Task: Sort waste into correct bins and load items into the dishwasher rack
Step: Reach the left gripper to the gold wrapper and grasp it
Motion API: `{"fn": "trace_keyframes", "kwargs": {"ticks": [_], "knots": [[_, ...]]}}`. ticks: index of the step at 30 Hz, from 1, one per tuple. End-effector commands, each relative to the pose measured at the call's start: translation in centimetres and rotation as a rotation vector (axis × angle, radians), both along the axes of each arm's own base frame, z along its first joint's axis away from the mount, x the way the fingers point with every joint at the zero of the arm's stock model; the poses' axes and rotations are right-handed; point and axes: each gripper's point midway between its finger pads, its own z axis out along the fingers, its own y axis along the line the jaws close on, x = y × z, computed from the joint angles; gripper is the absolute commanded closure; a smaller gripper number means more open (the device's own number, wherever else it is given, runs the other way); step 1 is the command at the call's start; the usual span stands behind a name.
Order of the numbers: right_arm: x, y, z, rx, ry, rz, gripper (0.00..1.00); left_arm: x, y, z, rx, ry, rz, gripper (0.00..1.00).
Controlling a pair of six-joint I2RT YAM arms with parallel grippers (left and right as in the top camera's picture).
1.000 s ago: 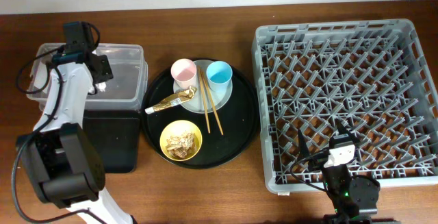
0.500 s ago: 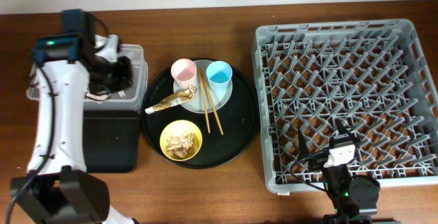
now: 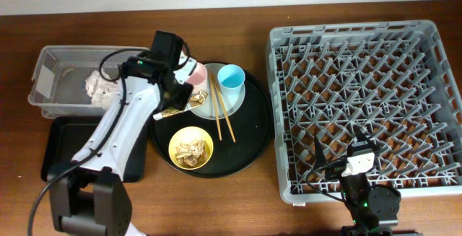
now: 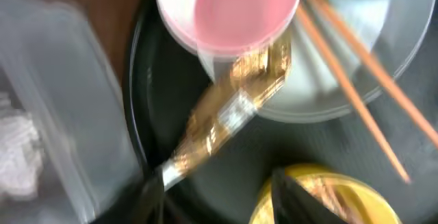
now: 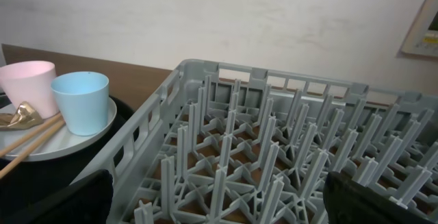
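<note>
My left gripper (image 3: 175, 95) is open and empty, low over the round black tray beside the pink cup (image 3: 195, 72). In the left wrist view its fingers (image 4: 219, 200) straddle the lower end of the gold-brown wrapper (image 4: 233, 107), which leans on the pale plate (image 4: 373, 29) under the pink cup (image 4: 229, 8). The wooden chopsticks (image 3: 222, 113) lie across the plate (image 3: 213, 108) next to the light blue cup (image 3: 231, 77). The yellow bowl (image 3: 191, 148) holds beige scraps. A crumpled white tissue (image 3: 97, 86) lies in the clear tub (image 3: 43, 84). My right gripper (image 5: 215, 210) is open over the grey rack (image 3: 368, 99).
The shallow black tray (image 3: 58, 149) sits in front of the clear tub at the left. The large round black tray (image 3: 253, 131) lies between the tub and the rack. The rack's far left corner shows in the right wrist view (image 5: 274, 155).
My left arm has swung right from the clear tub to the round tray. The tissue now shows lying in the tub. The right arm has not moved.
</note>
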Motion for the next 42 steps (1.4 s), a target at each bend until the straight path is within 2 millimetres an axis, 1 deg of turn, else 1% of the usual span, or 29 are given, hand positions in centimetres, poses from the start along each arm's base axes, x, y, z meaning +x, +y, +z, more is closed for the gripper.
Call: {"fn": "trace_keyframes", "kwargs": {"ticks": [1,5,6,7,9,10,11,13,15,18,21,25,30,32,34,42], "knots": [[0.0,0.0,-0.2,0.011,0.005,-0.002,0.02,0.1,-0.3,-2.0,0.068,-0.013,-0.242,0.33],[0.0,0.0,-0.2,0.011,0.005,-0.002,0.02,-0.4,-0.4,-3.4,0.089,-0.004,-0.34,0.23],[0.0,0.0,-0.2,0.011,0.005,-0.002,0.02,-1.1,-0.9,-4.1,0.067,0.016,-0.394,0.23],[0.0,0.0,-0.2,0.011,0.005,-0.002,0.02,-1.5,-1.2,-4.5,0.049,0.024,-0.42,0.25],[0.0,0.0,-0.2,0.011,0.005,-0.002,0.02,-1.6,-1.3,-5.1,0.044,0.021,-0.426,0.29],[0.0,0.0,-0.2,0.011,0.005,-0.002,0.02,-1.8,-1.3,-5.7,0.044,0.022,-0.426,0.38],[0.0,0.0,-0.2,0.011,0.005,-0.002,0.02,-1.8,-1.2,-5.9,0.044,0.022,-0.426,0.38],[0.0,0.0,-0.2,0.011,0.005,-0.002,0.02,-1.7,-1.3,-6.3,0.044,0.013,-0.425,0.43],[0.0,0.0,-0.2,0.011,0.005,-0.002,0.02,-1.5,-1.3,-6.3,0.043,0.003,-0.425,0.46],[0.0,0.0,-0.2,0.011,0.005,-0.002,0.02,-1.0,-1.4,-6.3,0.043,-0.02,-0.424,0.54],[0.0,0.0,-0.2,0.011,0.005,-0.002,0.02,-1.0,-1.3,-6.6,0.045,-0.025,-0.421,0.57],[0.0,0.0,-0.2,0.011,0.005,-0.002,0.02,-1.4,-0.9,-7.7,0.052,-0.023,-0.415,0.57],[0.0,0.0,-0.2,0.011,0.005,-0.002,0.02,-1.0,1.1,-8.4,0.067,-0.029,-0.362,0.55],[0.0,0.0,-0.2,0.011,0.005,-0.002,0.02,-1.0,1.5,-8.6,0.062,-0.03,-0.352,0.55],[0.0,0.0,-0.2,0.011,0.005,-0.002,0.02,-1.1,1.4,-9.0,0.053,-0.038,-0.355,0.52],[0.0,0.0,-0.2,0.011,0.005,-0.002,0.02,-1.3,1.4,-10.1,0.052,-0.054,-0.354,0.51]]}}
